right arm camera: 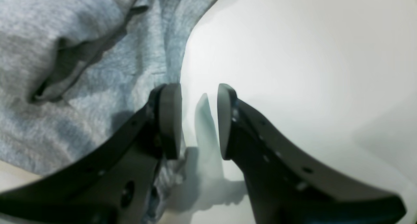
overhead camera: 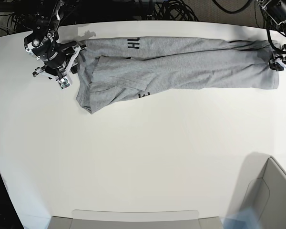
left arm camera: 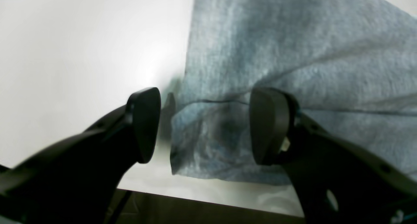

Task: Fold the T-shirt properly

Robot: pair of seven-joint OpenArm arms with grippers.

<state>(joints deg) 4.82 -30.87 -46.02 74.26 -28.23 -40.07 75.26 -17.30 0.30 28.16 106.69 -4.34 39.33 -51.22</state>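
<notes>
- T-shirt lies folded lengthwise along the table's far edge.
- Left gripper spread wide, straddling its corner.
- Right gripper parted, holding nothing.

A white table is seen, on which the grey T-shirt is laid in a long folded band along the far edge.
</notes>
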